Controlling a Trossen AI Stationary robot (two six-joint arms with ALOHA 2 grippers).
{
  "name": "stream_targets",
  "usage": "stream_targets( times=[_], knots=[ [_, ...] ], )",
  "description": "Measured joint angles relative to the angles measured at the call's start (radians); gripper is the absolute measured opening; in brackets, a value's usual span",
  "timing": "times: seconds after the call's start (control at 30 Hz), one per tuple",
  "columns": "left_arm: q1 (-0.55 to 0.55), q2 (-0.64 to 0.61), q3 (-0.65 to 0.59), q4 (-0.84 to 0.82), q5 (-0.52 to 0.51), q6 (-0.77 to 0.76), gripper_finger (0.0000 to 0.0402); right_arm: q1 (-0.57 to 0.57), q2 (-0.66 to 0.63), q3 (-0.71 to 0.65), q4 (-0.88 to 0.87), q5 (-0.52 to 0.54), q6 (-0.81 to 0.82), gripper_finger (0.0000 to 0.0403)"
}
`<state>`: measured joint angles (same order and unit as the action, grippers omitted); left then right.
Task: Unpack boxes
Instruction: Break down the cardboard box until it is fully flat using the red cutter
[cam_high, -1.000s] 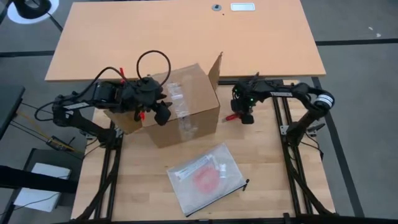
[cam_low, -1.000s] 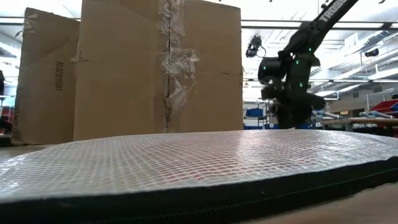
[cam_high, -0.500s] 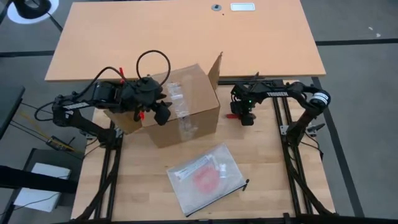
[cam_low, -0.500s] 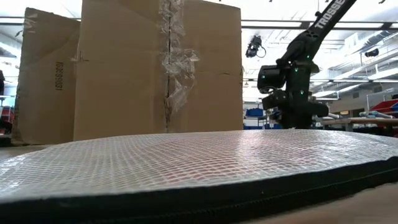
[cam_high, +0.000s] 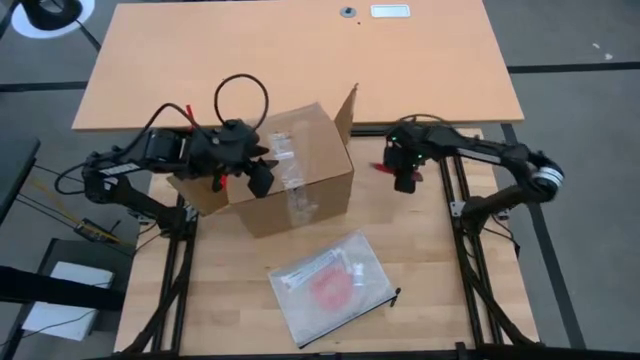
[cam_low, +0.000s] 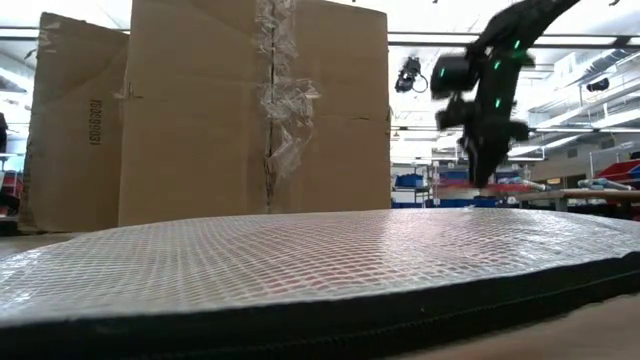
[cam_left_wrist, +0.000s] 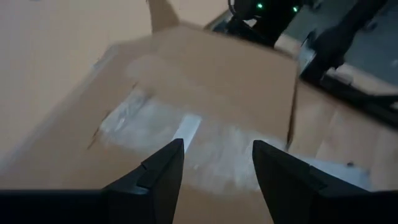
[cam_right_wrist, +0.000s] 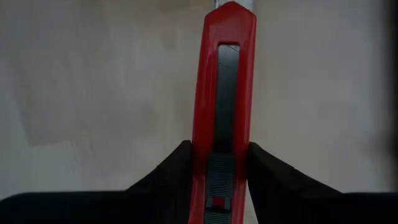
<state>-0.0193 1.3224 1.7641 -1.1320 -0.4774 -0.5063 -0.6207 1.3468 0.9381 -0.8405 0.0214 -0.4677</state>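
Pale wood made up the worktop (cam_high: 430, 290), and nearest the viewer on it lay a clear plastic zip bag (cam_high: 333, 283) with something red inside, apart from everything else. Beyond it, toward the middle, stood the brown cardboard carton (cam_high: 290, 170), its top seam covered by crumpled clear tape (cam_high: 293, 180) and one flap (cam_high: 346, 110) standing up at its far right corner. The left gripper (cam_high: 258, 177) hovered over the carton's left part, its fingers (cam_left_wrist: 163, 171) half open and holding nothing, pointed at the taped seam. To the right of the carton, clear of it, the right gripper (cam_high: 403, 176) was lifted off the worktop with its fingers (cam_right_wrist: 168, 171) pressed on the handle of a red box cutter (cam_right_wrist: 222, 106). The step in hand looked like the pick-up of the cutter, done before any cutting, since the tape seemed unbroken. The next move would likely call for carrying the blade left to the seam, lining it along the tape while the left arm steadied the carton.
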Motion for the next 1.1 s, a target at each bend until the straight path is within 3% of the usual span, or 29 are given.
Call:
stream_targets(
  times=[0.23, 0.4, 0.63, 0.87, 1.1],
  knots=[
    [0.0, -0.001, 0.027, 0.135, 0.023, -0.104, 0.0202, 0.1, -0.232, 0.142, -0.144, 0.229, 0.051, 0.0124],
    [0.0, 0.013, 0.027, 0.197, 0.031, -0.151, 0.0202, 0.229, -0.315, 0.28, -0.189, 0.37, 0.141, 0.0124],
    [-0.01, 0.091, 0.026, 0.337, 0.043, -0.154, 0.0202, 0.461, -0.298, 0.453, -0.157, 0.463, 0.324, 0.0124],
    [-0.015, 0.199, 0.025, 0.501, 0.046, -0.154, 0.0202, 0.645, -0.233, 0.495, -0.013, 0.563, 0.399, 0.0124],
    [-0.016, 0.281, 0.025, 0.658, 0.047, -0.153, 0.0202, 0.758, -0.111, 0.539, 0.133, 0.62, 0.425, 0.0124]
  ],
)
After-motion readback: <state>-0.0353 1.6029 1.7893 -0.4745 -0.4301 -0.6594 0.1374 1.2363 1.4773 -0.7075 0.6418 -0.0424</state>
